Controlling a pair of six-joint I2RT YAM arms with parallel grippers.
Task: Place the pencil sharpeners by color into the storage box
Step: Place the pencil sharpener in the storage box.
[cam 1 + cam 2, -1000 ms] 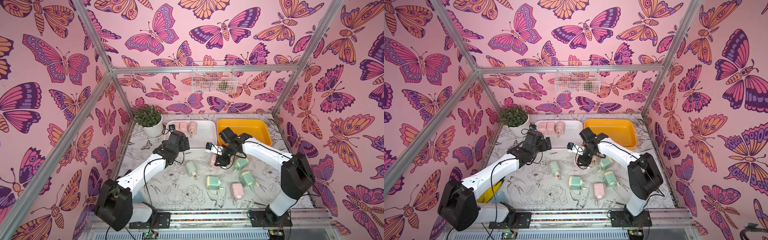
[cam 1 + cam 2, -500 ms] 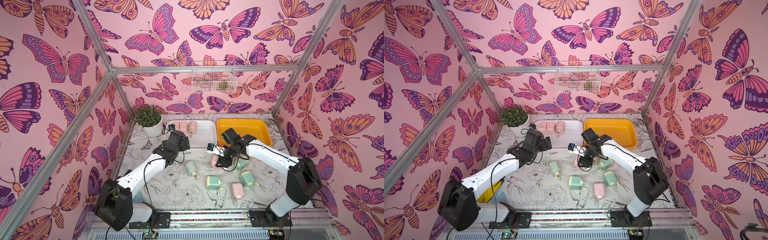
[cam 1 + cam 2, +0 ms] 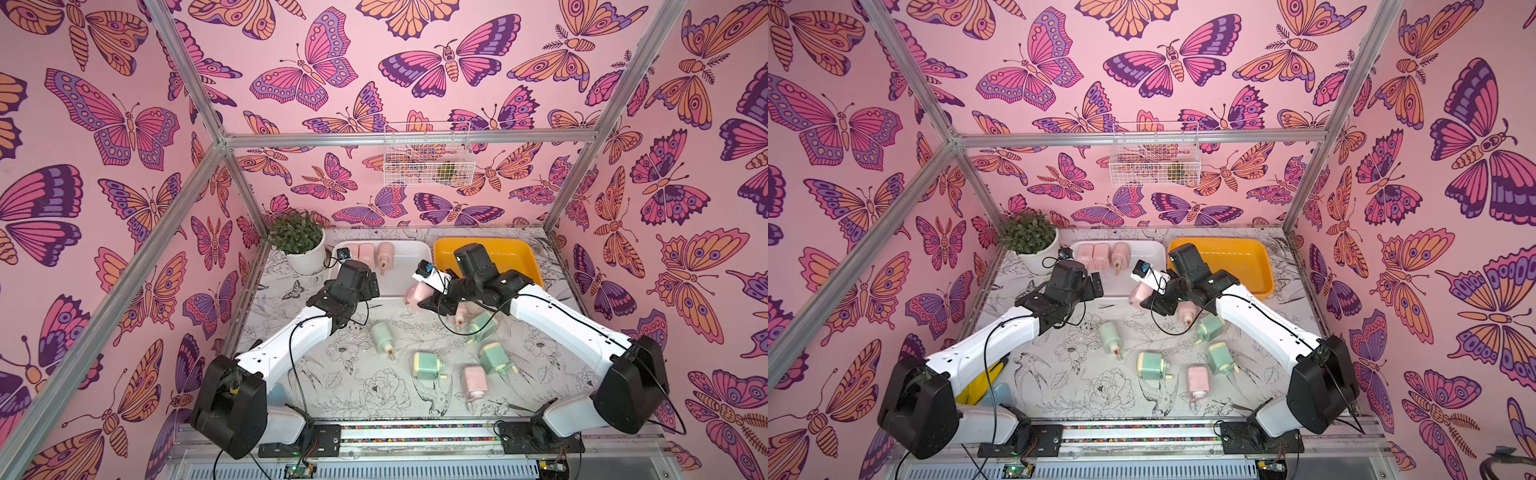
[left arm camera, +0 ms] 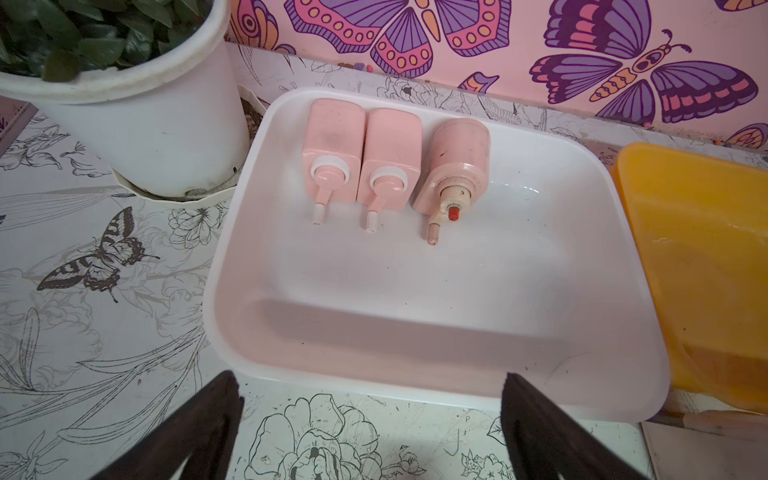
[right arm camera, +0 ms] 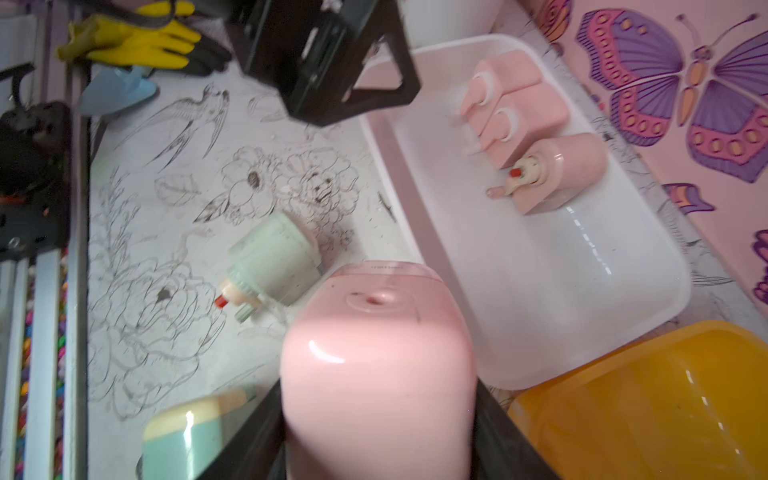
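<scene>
Butterfly-papered walls (image 3: 124, 124) close in a tabletop (image 3: 353, 390) printed with flowers and birds, where a white tray (image 3: 415, 249) and a yellow tray (image 3: 519, 249) sit side by side at the back. Since a second ago the right gripper (image 3: 420, 300) has risen off the table and swung toward the white tray, lifting a pink sharpener (image 5: 374, 365) from among the loose ones. The left gripper (image 4: 365, 415) has not moved. The right fingers (image 5: 257, 436) are clamped on the sharpener's two sides. Its long axis runs straight out from the jaws, the end with the small pencil hole leading toward the white tray and the crank end hidden. It hangs clear of the table by the tray's near right corner. The left gripper hovers at the tray's near rim, fingers wide apart on nothing. Three pink sharpeners (image 4: 388, 158) lie side by side in the tray's far left corner, cranks toward the robot. Four green sharpeners (image 3: 381, 336) and two more pink ones (image 3: 473, 380) lie on the table.
</scene>
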